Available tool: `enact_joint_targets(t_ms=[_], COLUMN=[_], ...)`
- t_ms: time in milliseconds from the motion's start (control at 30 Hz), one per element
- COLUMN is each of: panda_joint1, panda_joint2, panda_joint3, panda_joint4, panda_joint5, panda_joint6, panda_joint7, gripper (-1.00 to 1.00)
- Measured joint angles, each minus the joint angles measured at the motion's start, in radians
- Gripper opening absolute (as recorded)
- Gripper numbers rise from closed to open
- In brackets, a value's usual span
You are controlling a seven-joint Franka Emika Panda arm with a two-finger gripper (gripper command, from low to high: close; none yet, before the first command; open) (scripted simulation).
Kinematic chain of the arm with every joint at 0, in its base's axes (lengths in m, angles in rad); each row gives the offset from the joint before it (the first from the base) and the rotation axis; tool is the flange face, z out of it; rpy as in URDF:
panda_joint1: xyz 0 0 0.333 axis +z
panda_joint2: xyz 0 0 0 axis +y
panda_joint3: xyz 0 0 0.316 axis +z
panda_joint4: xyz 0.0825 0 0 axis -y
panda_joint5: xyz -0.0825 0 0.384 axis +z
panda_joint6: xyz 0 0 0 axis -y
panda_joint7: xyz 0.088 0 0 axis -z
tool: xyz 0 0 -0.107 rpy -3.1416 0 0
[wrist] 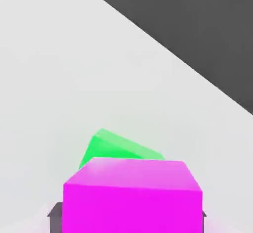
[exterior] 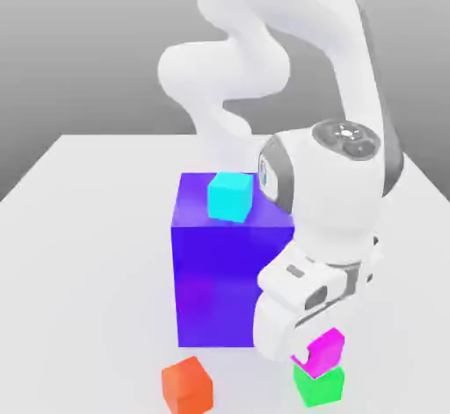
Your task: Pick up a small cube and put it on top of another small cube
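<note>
From here, the orange-red cube [exterior: 187, 388] sits in front of the big blue block [exterior: 230, 285], toward the exterior view's left. The cyan cube [exterior: 230, 197] rests on the block. Ahead of the block's right side, the gripper [exterior: 317, 354] is down around the magenta cube [exterior: 327, 351], pinching or spread, I can't tell; the magenta sits just above the green cube [exterior: 319, 388].
</note>
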Motion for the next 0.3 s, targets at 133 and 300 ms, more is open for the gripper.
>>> enact_joint_targets(t_ms=[133,300], panda_joint1=[0.002,-0.003], panda_joint2=[0.01,-0.126], panda_joint3=[0.001,0.013], panda_joint4=[0.0,-0.008], panda_joint5=[-0.002,0.019], panda_joint6=[0.011,-0.117], panda_joint7=[0.001,-0.016], gripper=[1.0,1.0])
